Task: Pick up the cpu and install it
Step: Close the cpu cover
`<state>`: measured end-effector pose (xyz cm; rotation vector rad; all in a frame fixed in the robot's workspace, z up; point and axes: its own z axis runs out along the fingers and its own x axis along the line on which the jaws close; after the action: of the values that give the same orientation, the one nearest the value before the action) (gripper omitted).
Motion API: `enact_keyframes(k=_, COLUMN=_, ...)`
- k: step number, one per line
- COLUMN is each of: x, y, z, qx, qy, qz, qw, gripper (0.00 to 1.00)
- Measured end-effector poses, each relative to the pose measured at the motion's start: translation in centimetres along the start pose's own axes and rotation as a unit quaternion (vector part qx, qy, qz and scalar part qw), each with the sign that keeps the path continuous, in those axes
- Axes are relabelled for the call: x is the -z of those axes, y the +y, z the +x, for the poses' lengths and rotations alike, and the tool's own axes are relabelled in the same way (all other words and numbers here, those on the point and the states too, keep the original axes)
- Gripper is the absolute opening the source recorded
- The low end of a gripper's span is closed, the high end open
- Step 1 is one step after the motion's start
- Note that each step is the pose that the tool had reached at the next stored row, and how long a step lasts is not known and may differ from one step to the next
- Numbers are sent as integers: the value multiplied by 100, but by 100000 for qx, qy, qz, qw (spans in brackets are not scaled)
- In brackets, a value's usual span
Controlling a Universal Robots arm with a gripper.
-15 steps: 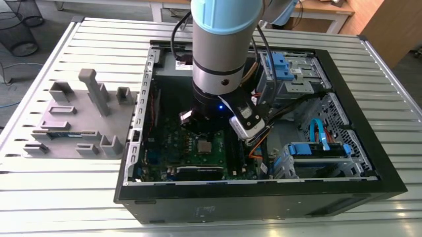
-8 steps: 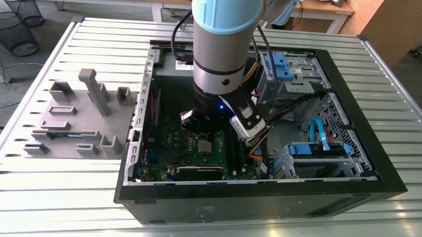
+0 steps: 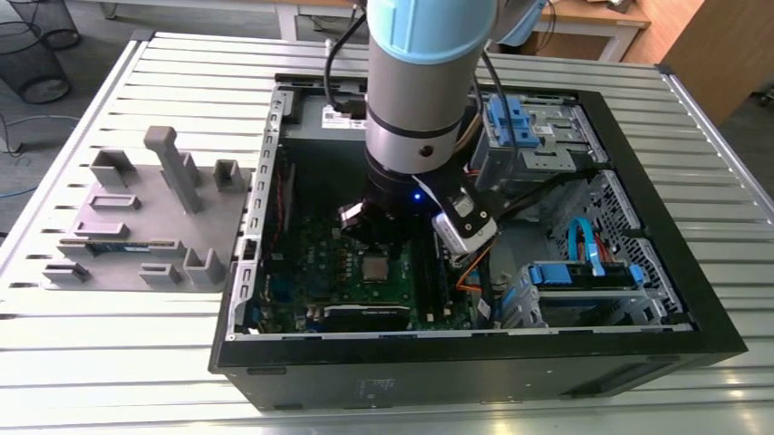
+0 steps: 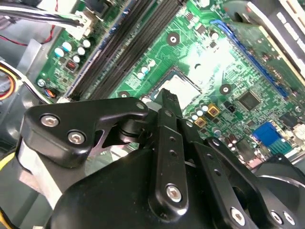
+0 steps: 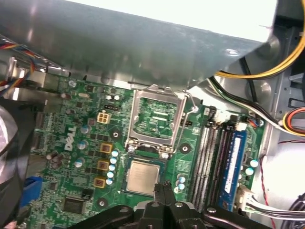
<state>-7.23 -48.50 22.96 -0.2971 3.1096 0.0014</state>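
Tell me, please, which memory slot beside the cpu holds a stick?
The one farthest from the cpu, filled by the blue memory stick; the black slots nearer the cpu sit empty.

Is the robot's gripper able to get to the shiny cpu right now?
Probably yes. The cpu lies uncovered in its socket with the socket lid swung open, and the gripper sits just beside its edge with nothing between them.

Both wrist views close above motherboard (image 5: 62,125)
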Motion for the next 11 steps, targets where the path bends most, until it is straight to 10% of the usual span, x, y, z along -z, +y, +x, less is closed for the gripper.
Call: enact_keyframes(k=11, x=-10, y=-19, z=-168, qx=1, qy=-3, qz=-3, qw=100000, gripper=11)
